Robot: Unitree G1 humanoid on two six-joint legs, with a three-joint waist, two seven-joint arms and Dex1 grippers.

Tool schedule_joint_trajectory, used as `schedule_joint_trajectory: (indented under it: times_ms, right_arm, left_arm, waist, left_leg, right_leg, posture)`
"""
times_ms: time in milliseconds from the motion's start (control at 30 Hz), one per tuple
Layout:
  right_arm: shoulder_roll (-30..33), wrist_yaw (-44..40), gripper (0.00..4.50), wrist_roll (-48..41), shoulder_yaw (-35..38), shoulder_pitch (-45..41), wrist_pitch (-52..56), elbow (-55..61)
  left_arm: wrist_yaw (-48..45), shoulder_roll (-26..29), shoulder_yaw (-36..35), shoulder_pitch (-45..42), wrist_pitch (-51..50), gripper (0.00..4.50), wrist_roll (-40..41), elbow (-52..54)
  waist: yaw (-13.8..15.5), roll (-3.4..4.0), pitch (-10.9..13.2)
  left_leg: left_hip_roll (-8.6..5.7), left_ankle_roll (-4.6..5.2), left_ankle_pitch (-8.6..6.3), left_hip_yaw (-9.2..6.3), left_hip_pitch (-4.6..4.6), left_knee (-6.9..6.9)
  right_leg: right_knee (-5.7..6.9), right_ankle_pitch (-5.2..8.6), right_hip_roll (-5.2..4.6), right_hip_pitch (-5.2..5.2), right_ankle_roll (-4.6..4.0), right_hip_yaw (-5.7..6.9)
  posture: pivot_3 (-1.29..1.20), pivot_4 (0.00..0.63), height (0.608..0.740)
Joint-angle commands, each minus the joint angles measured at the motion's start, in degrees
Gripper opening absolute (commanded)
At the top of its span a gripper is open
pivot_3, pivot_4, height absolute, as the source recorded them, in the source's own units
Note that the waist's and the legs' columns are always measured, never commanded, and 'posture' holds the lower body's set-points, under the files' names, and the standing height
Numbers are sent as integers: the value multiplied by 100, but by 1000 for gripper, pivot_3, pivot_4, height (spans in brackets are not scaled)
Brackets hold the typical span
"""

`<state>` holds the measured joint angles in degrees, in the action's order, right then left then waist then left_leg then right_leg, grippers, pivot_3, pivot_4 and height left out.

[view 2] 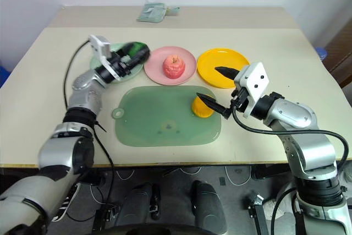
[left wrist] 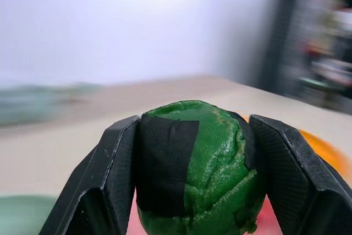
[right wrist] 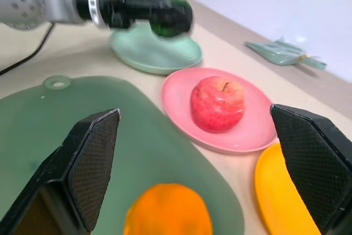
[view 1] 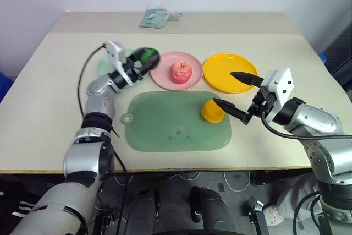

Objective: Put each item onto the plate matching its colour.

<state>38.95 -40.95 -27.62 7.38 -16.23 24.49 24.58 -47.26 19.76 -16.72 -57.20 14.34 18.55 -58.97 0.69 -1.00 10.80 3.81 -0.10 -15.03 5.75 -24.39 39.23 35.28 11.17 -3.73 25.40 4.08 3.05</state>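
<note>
On the table [view 1: 44, 86] sit three plates, one green [right wrist: 157, 53], one pink [view 1: 162, 72] and one yellow [view 1: 220, 67], three toy fruits, an apple [view 1: 180, 71], a green-and-black ball [view 1: 146, 56] and an orange lump [view 1: 212, 110], one green mat [view 1: 159, 122], and one packet [view 1: 154, 18].

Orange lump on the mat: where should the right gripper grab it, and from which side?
Grip the orange lump across its rounded middle, coming in level from the robot's right. It sits low on the green mat, sides free, and the open right gripper already faces it from there. Probably the shortest approach.
</note>
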Motion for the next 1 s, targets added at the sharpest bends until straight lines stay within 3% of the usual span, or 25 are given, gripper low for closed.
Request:
schedule_joint_trajectory:
  times_ms: [33,100,400,500,633,733,867,1000]
  right_arm:
    - [-140,286,4500,249,80,-389,-225,-291]
    - [-176,454,4500,456,58,-553,-240,-560]
    - [-305,674,4500,972,-56,-869,-406,-1178]
    - [-256,651,4500,1035,-56,-819,-422,-1157]
    - [-263,571,4500,939,17,-763,-423,-1018]
    - [-206,233,4500,580,48,-593,-262,-700]
    - [-8,-53,4500,281,172,-395,30,-566]
    - [162,-379,4500,48,97,-251,262,-403]
  left_arm:
    - [1485,292,-174,-304,448,3136,-324,-504]
    - [1902,365,-77,-334,560,3136,-532,-710]
    - [1818,310,-82,-287,525,3136,-601,-1030]
    - [1883,308,-39,-340,662,4442,-666,-992]
    - [1856,359,-3,-413,846,4482,-721,-871]
    - [929,378,-73,-451,761,4482,-418,-594]
    - [-1926,348,189,3,-669,4482,603,988]
    - [-3157,880,652,786,-2742,4482,1241,2670]
  waist:
    - [-1,0,0]
    - [2,0,0]
    - [-9,0,0]
    - [-18,0,0]
    - [-8,0,0]
    - [9,0,0]
    - [-1,0,0]
    - [-73,4,-2]
  left_leg:
    - [0,0,0,1,0,0]
    - [0,0,0,3,1,0]
    - [-2,-1,1,10,-3,-2]
    - [0,-1,1,10,-1,-3]
    - [0,-2,1,10,-1,-2]
    - [0,-2,1,9,-2,-2]
    - [0,-2,1,10,-6,-1]
    - [1,-2,1,13,2,-2]
  right_leg:
    - [0,0,-1,0,0,0]
    - [0,-1,-1,-1,1,0]
    - [-3,-1,-3,1,2,3]
    - [0,-1,-1,2,1,2]
    - [0,-1,-2,2,1,2]
    - [-1,-1,-2,2,1,3]
    - [-4,-1,-3,0,1,2]
    - [1,-1,-2,0,0,-3]
  posture:
    - [0,150,740]
    - [0,150,740]
    - [0,150,740]
    - [0,150,740]
    - [0,150,740]
    - [0,150,740]
    - [0,150,740]
    - [0,150,740]
